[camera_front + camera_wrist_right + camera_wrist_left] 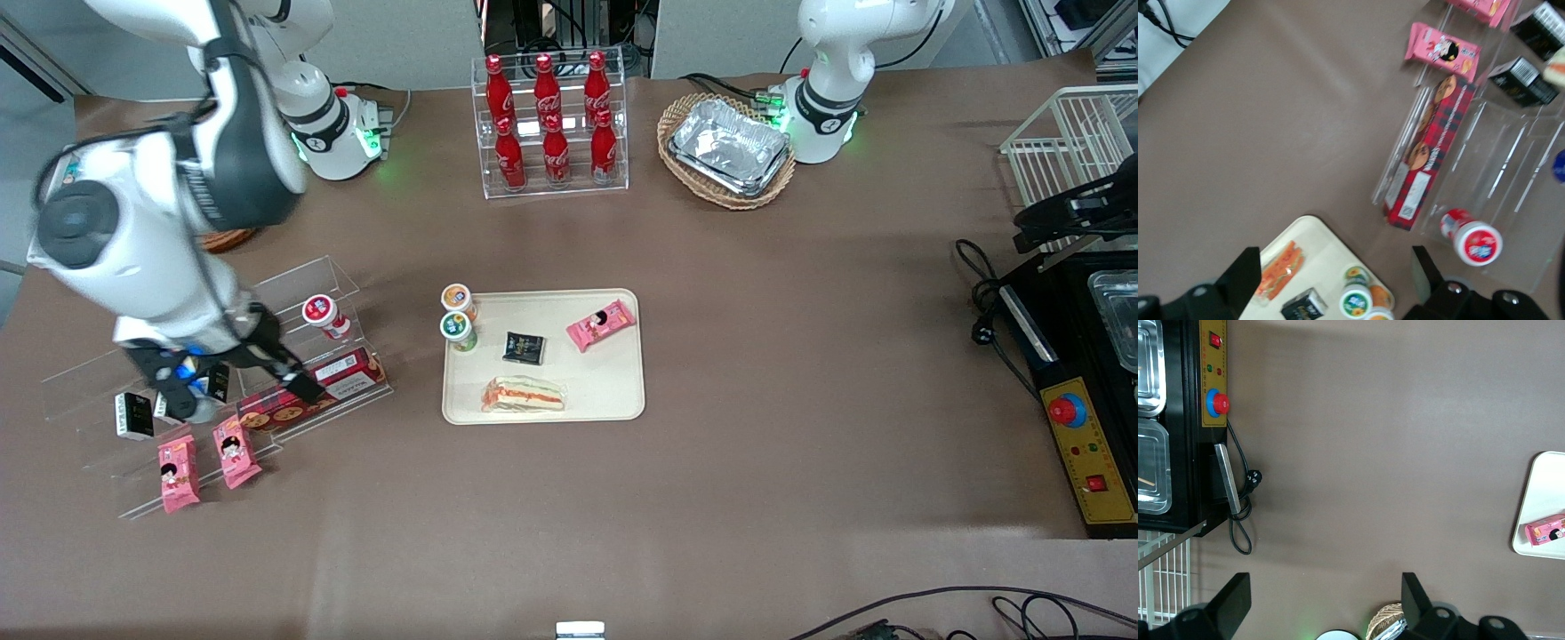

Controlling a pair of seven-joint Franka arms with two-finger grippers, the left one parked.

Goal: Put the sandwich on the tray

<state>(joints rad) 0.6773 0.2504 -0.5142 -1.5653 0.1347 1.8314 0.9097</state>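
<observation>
The sandwich [524,395] lies flat on the tray [613,391], in the tray's 6 o'clock strip, the part nearest the front camera. It is apart from the black packet [523,348] at its 12 o'clock and the pink packet [602,324] at about 1 o'clock. Two cups [458,313] stand at the tray's 10 o'clock corner. The sandwich's long axis runs roughly 9 to 3 in the front view, along the tray's long side. The gripper [236,387] hangs over the clear shelf [293,284] toward the working arm's end of the table, well apart from the tray, so the sandwich lies at about 3 o'clock from it. In the wrist view its fingers [1245,270] stand apart with nothing between them. The sandwich [1279,270] shows there on the tray [1328,247], just beside one fingertip in the frame, though far below it. Judged from this, the placing looks done, and any coming move is a retreat rather than a reach. The red biscuit box [311,391] and the shelf close under the fingers are what the gripper could catch on. The arm covers part of the shelf in the front view, so what sits there cannot be told. A pale object [1555,67] cut by the wrist frame's edge cannot be named, and the sandwich's wrapping is hard to make out.
</observation>
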